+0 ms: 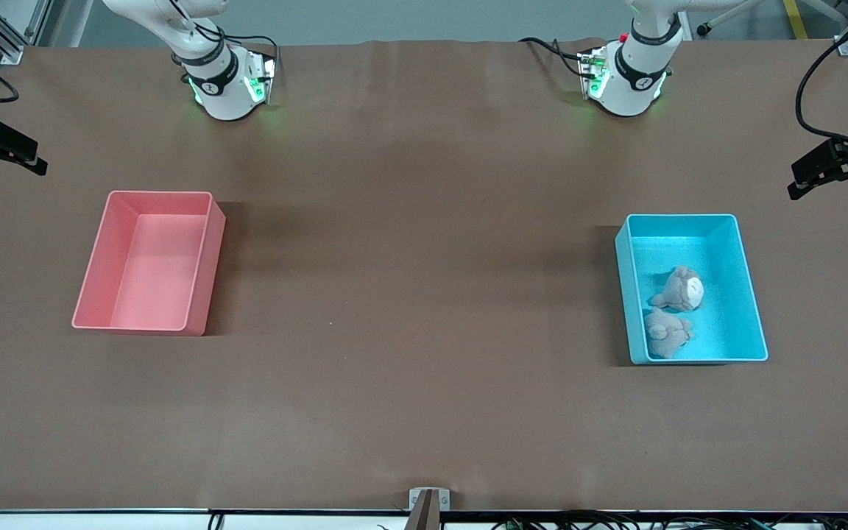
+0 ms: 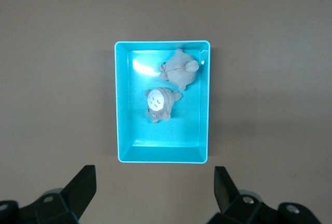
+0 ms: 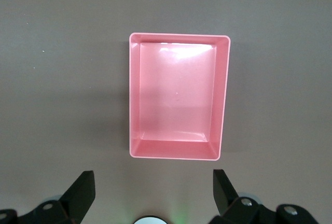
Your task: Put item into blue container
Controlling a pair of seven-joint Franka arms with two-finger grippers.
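Glossy plastic blue container (smooth)

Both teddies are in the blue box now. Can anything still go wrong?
Maybe a little. The two plush toys lie close to one wall of the blue container, so a bump to it could tip them out. The left gripper hangs open over it; coming down again could snag a toy.

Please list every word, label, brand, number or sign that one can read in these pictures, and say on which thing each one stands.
No text can be read in any view.
Blue container: no label visible; two plush toys lie in it, one showing a plain face, the other none.
Pink bin: no label visible.
Small dark marks on the right arm's base and the left arm's base: too small to read.
Left gripper and right gripper: no markings visible.
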